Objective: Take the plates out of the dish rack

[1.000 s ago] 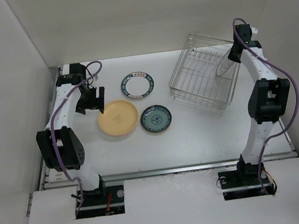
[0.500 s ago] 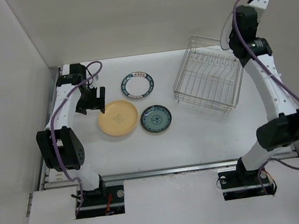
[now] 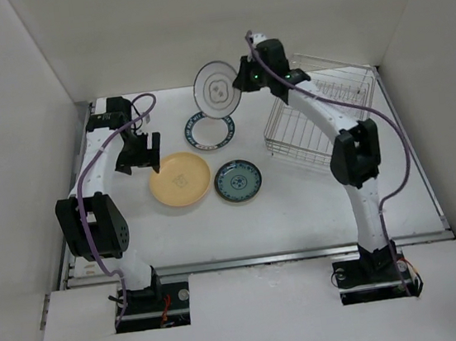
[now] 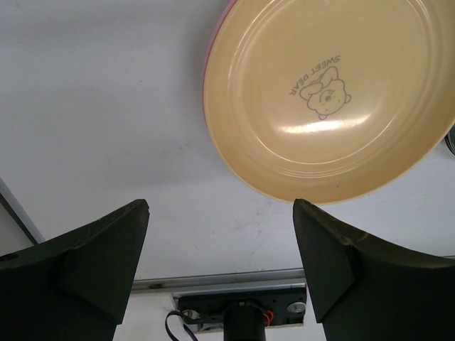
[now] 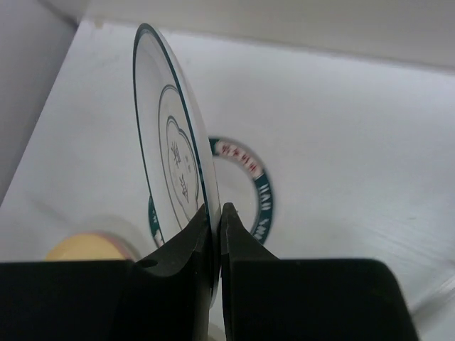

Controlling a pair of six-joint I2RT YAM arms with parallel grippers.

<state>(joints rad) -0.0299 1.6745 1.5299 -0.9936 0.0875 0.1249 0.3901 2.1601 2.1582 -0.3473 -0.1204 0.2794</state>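
**Plates: one in the air, the others laid out**

Nearest the arm bases, the teal plate [image 3: 238, 181] and the yellow plate [image 3: 179, 179] lie flat on the surface [image 3: 300, 211], just beside each other. In the left wrist view a pink edge peeks from under the yellow rim, which we take to be another plate beneath it. The left pincer [image 3: 137, 152] hangs by the yellow plate's far-left edge, fingers spread wide and holding nothing.

Farther back, the blue-rimmed plate [image 3: 210, 130] lies flat. Over its far side the grey-ringed plate [image 3: 217, 91] hangs tilted, its face turned partly up. The right pincer [image 3: 240, 82] is clenched on one small patch of its rim. The dish rack [image 3: 320, 109] sits at the far right, and we make out no plate in its slots.

Hazards, as we judge them:
- The bite on the rim is thin, so a quick swing or wrist roll could let the plate pivot or slip.
- A drop here would land on the blue-rimmed plate and could chip both.
- Letting go before it is tipped flat would let it topple or roll.
- Setting it down across a neighbour's rim would leave it rocking.
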